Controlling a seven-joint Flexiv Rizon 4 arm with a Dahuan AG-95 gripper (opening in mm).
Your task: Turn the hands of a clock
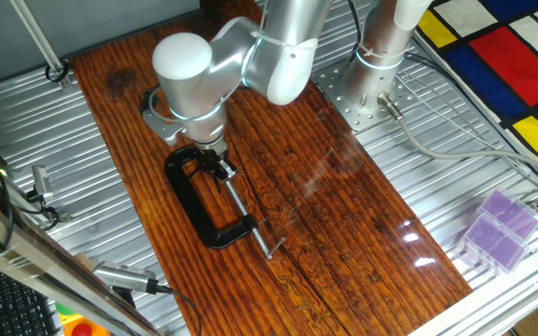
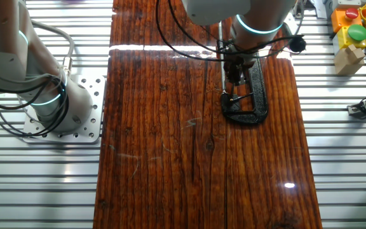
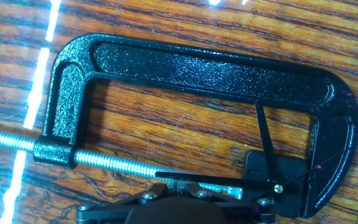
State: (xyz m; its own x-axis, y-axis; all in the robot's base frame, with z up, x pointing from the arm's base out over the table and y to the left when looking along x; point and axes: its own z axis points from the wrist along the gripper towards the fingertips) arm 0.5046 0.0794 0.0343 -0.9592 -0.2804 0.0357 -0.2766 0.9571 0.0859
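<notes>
1. The two-finger gripper (image 1: pixel 215 164) hangs low over the open mouth of the black cast-iron C-clamp (image 1: pixel 197 201), its dark fingers pointing straight down at the wood. The jaws are closed, though in both fixed views the wrist hides the fingertips; in the hand view the gripper's dark underside shows along the bottom edge.
2. The clock is a small black plate (image 3: pixel 272 174) held in the clamp's mouth between the screw tip and the fixed end of the frame. Two thin black hands (image 3: pixel 265 140) pivot on a small brass pin (image 3: pixel 279 187); one points up and slightly left across the clamp opening, the other runs nearly level to the left, lying along the screw.
3. The silver threaded screw (image 3: pixel 114 163) passes through the clamp's collar and runs out past the frame, ending in a thin crossbar handle (image 1: pixel 271 245) in one fixed view.
4. The clamp lies flat on the dark glossy reddish wooden board (image 1: pixel 344 215), which rests on the ribbed metal table (image 2: pixel 348 159).
5. The silver robot arm (image 1: pixel 278 47) reaches in from its perforated metal base plate (image 1: pixel 355 93) at the board's far edge.
6. A translucent purple plastic box (image 1: pixel 498 229) sits well apart near the table's edge.
</notes>
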